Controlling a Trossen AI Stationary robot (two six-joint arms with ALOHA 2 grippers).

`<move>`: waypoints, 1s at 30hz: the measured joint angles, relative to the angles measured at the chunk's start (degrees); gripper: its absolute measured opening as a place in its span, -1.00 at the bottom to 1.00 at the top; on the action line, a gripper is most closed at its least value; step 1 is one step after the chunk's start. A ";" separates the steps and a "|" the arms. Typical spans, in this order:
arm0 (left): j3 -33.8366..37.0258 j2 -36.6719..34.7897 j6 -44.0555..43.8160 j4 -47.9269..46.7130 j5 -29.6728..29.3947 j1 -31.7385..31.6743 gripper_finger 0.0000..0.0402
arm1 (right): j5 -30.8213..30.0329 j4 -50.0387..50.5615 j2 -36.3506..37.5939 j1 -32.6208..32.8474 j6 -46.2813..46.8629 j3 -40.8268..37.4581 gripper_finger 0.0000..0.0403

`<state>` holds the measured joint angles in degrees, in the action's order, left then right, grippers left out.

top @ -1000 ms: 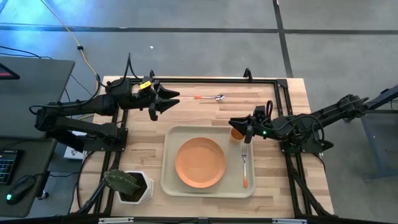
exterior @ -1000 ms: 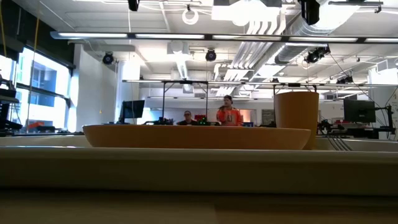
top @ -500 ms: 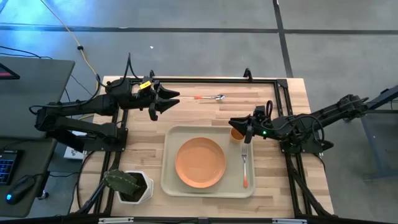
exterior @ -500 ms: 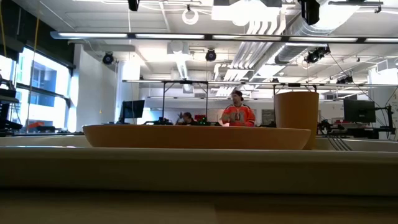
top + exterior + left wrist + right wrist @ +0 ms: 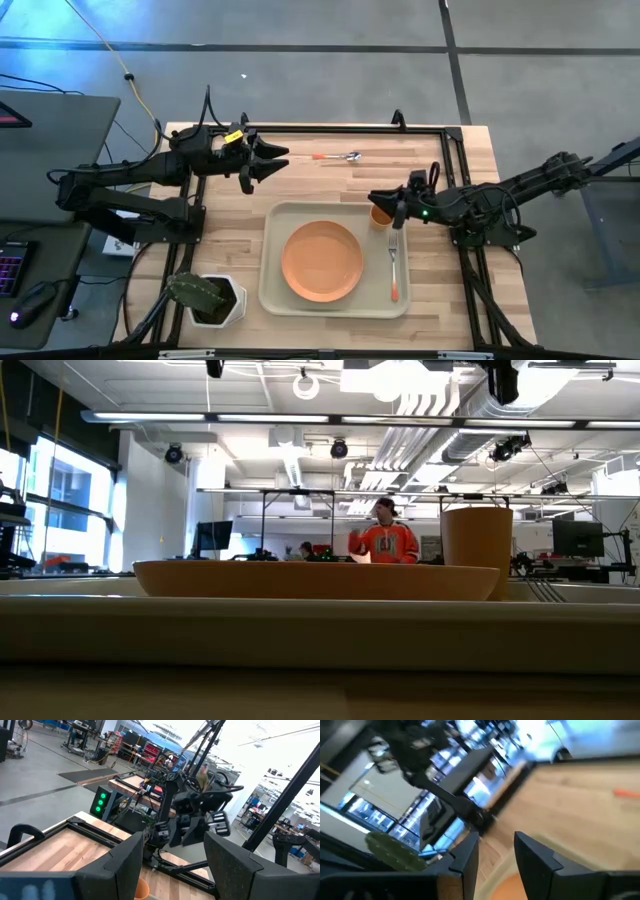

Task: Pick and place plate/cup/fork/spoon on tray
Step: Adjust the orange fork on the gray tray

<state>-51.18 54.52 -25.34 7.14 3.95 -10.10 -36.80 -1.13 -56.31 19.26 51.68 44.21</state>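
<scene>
The right gripper (image 5: 385,203) holds its part-open fingers well above the cup (image 5: 380,215). The left gripper (image 5: 272,160) waits open; the spoon (image 5: 337,157) lies off the tray (image 5: 272,262).

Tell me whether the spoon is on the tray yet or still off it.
Off. The spoon lies on the bare table beyond the tray, which holds the plate, fork and cup.

plate (image 5: 321,260) and fork (image 5: 393,262) on tray (image 5: 272,290)
</scene>
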 joint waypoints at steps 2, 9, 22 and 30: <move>0.00 0.01 0.01 0.00 0.02 0.01 -0.01 | 2.79 3.23 -0.82 -0.65 5.56 0.00 -0.47; 0.01 0.01 -0.06 -0.03 0.00 0.01 -0.01 | 29.08 6.79 -9.45 -0.14 7.78 -0.02 -0.95; 0.01 0.01 -1.51 0.00 0.00 0.02 -0.01 | 49.92 35.61 -23.34 7.50 6.64 -0.02 -1.00; 0.00 0.00 -1.49 0.00 -0.14 0.01 -0.01 | 42.59 37.14 -29.96 6.99 -4.57 -0.02 -1.00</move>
<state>-51.18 54.52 -26.83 7.14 3.80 -10.09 5.79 36.00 -86.27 26.25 47.11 44.18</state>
